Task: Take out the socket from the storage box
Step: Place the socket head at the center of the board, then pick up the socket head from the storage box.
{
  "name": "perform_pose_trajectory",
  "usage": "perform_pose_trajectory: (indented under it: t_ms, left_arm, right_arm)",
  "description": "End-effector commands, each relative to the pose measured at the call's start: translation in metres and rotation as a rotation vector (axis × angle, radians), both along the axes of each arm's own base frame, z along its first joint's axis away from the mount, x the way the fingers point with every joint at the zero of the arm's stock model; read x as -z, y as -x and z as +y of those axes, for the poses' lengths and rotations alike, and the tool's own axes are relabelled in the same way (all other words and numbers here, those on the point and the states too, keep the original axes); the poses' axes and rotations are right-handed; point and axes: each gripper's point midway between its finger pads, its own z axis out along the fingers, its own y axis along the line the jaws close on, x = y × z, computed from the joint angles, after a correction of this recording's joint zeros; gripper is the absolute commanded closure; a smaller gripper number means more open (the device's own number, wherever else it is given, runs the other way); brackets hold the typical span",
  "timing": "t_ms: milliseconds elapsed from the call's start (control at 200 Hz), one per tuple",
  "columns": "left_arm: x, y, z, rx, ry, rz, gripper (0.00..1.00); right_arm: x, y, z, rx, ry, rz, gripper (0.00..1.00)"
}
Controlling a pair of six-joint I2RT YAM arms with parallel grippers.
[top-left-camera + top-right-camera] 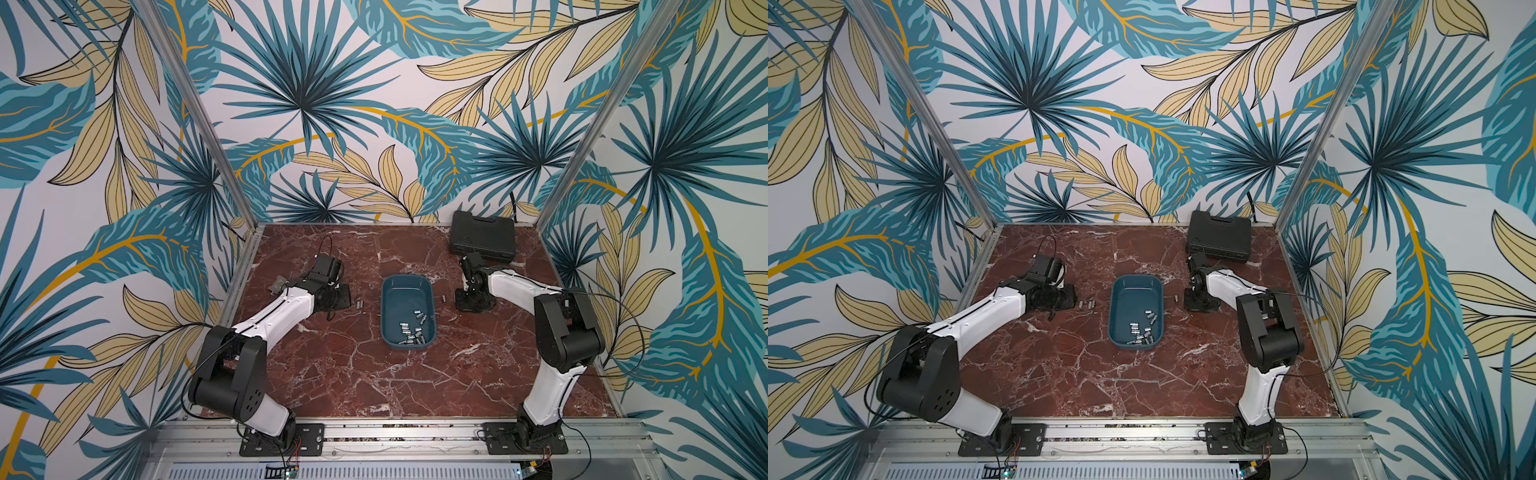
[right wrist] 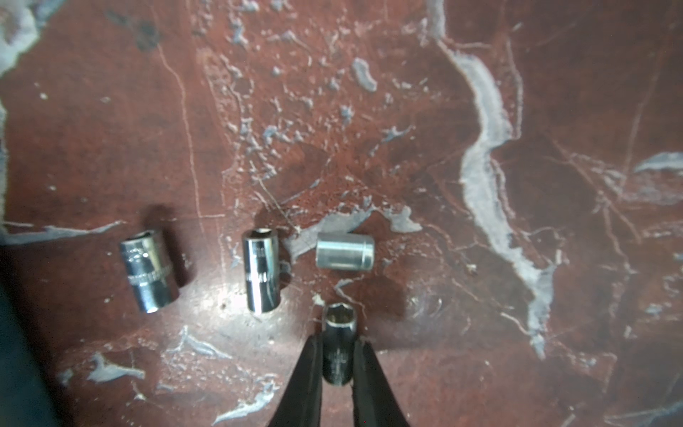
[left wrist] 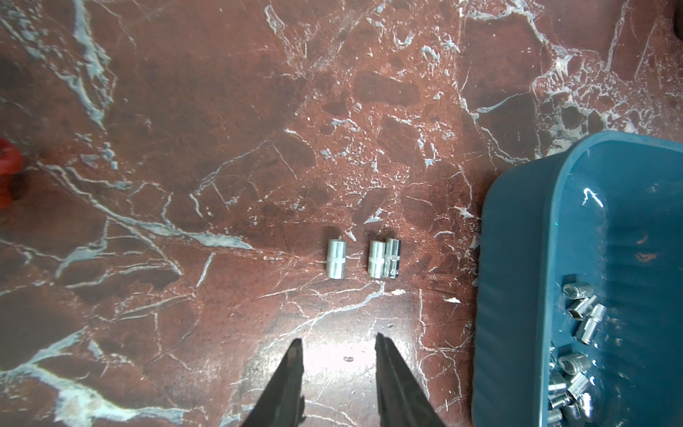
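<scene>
The storage box [image 1: 405, 301] sits beside the left gripper [image 3: 337, 338], whose jaws stand narrowly apart, empty. The right gripper [image 2: 339, 340] pinches a socket [image 2: 338, 349] close to the tabletop [image 2: 406, 111]. Released crooked, it could roll into the loose sockets [image 2: 262, 270] just ahead.

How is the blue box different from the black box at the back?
The shallow teal-blue plastic storage box is open, with no lid; the black hard-shell tool case is closed and has a handle. The storage box holds shiny metal sockets; the case hides its inside. The storage box sits in the middle of the red marble table; the case sits at its far edge. Both are rounded rectangles.
</scene>
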Motion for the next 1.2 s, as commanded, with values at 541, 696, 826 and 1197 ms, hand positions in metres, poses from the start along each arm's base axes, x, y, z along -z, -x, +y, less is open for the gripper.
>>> perform_pose_trajectory:
  t_ms: [541, 696, 826, 1197]
  left_arm:
    - [-0.029, -0.018, -0.008, 0.028, 0.004, -0.066, 0.63]
    - [-0.042, -0.023, -0.012, 0.052, -0.004, -0.072, 0.63]
    - [-0.051, -0.027, -0.026, 0.090, -0.002, -0.083, 0.63]
    - [-0.046, -0.021, -0.146, 0.435, -0.040, -0.079, 0.63]
  right_arm:
    - [-0.013, 0.006, -0.002, 0.009, -0.011, 0.000, 0.75]
    - [-0.033, 0.003, -0.002, 0.008, -0.020, -0.042, 0.74]
    - [-0.048, 0.003, -0.001, 0.002, -0.030, -0.070, 0.74]
    - [-0.097, -0.015, 0.007, -0.008, -0.091, -0.178, 0.74]
